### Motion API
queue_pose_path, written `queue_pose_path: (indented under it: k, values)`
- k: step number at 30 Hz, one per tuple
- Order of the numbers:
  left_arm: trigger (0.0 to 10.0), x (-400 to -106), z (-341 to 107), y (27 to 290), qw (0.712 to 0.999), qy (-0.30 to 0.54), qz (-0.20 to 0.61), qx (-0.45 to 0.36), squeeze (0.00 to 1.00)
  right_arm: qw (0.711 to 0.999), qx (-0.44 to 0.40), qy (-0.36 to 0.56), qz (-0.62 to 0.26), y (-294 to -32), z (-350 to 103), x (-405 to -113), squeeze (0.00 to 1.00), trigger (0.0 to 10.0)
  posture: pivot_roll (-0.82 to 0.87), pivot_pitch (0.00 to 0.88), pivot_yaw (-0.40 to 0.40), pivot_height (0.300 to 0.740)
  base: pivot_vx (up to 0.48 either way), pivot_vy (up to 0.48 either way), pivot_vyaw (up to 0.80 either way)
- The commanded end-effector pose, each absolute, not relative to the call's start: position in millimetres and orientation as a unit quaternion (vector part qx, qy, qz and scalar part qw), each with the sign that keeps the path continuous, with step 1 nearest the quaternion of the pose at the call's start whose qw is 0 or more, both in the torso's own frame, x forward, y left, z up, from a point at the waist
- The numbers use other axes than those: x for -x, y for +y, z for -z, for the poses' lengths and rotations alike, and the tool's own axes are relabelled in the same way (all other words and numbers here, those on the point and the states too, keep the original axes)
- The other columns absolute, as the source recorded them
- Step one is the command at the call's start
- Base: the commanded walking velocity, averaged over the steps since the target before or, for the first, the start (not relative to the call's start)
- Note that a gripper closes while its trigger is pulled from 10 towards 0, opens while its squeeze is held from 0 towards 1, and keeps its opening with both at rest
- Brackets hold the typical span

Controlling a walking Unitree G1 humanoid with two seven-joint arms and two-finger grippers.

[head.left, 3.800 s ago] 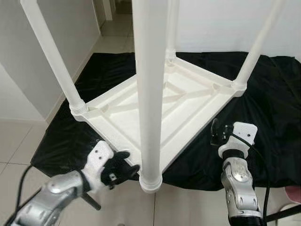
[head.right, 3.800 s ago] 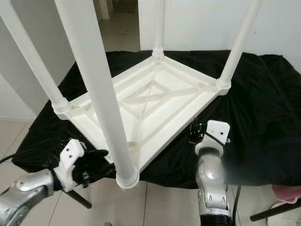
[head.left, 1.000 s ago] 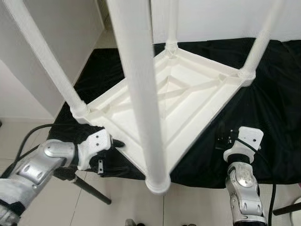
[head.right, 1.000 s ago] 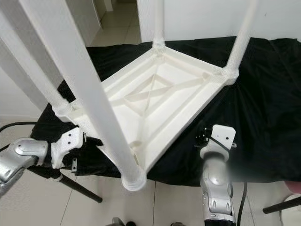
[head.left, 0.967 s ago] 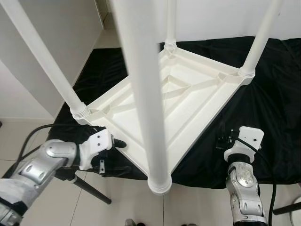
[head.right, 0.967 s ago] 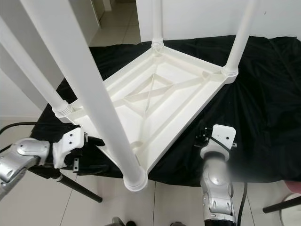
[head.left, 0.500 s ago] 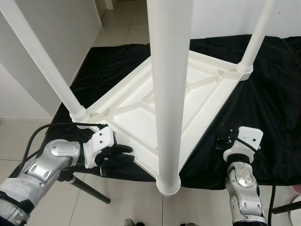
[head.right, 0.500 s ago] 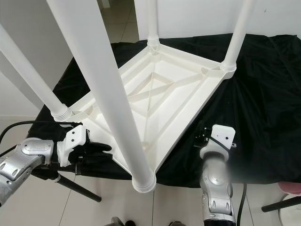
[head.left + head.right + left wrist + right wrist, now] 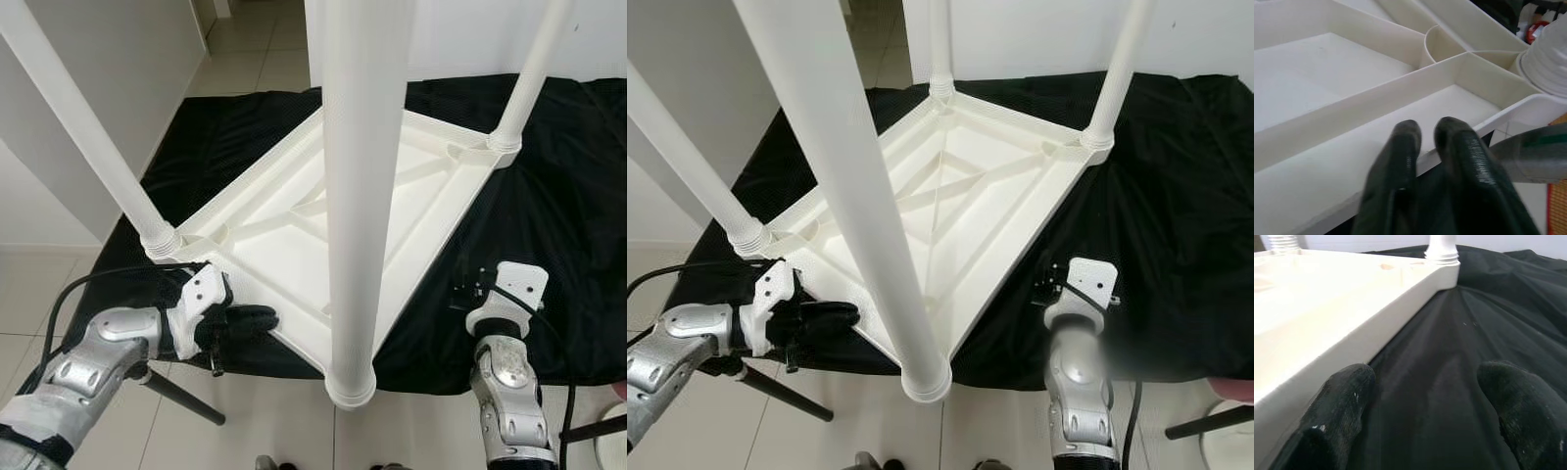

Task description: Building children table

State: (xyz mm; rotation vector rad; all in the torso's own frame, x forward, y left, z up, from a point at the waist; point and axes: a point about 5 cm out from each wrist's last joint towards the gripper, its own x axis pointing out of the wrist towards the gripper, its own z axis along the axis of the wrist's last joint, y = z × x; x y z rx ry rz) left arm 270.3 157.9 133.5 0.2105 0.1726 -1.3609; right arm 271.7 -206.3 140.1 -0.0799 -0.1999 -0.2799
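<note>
Your left hand, fingers nearly together and holding nothing, touches the near rim of the upturned white plastic children's table; your right hand, spread and empty, sits beside the adjoining edge.

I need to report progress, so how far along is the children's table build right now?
Done: the white plastic tabletop lies upside down on the black cloth with four white round legs standing in its corner sockets. In hand: the left gripper is at the near rim, the right gripper open beside it. Left: apparently flipping it upright.
</note>
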Motion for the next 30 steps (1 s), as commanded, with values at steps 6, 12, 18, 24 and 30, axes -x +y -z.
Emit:
queue_pose_path:
  k: [6,12,18,24,30]
  values:
    - [10.0,-254.0,-135.8,158.6,0.707,0.115,0.689,-0.111,1.00,0.987,0.037,-0.089,0.126,-200.9,-135.7,-275.3,0.00,10.0,-0.03,0.111,0.093,0.740,0.000,0.000,0.00]
    - [10.0,-251.7,-132.3,156.0,0.694,0.116,0.697,-0.138,1.00,0.987,0.038,-0.089,0.125,-201.8,-135.3,-275.2,0.00,10.0,-0.03,0.101,0.090,0.740,0.000,0.000,0.00]
    - [10.0,-260.4,-125.0,155.5,0.704,0.124,0.677,-0.178,0.90,0.987,0.036,-0.089,0.127,-201.2,-134.1,-276.5,0.00,10.0,-0.03,0.081,0.083,0.740,0.000,0.000,0.00]
    - [10.0,-272.1,-117.8,152.3,0.722,0.128,0.649,-0.201,0.00,0.988,0.033,-0.093,0.122,-197.9,-135.8,-279.8,0.00,10.0,-0.03,0.076,0.077,0.740,0.000,0.000,0.00]
    - [10.0,-287.3,-121.6,151.1,0.748,0.114,0.621,-0.204,0.00,0.987,0.036,-0.098,0.123,-201.0,-138.7,-282.0,0.00,10.0,-0.04,0.074,0.083,0.740,0.000,0.000,0.00]
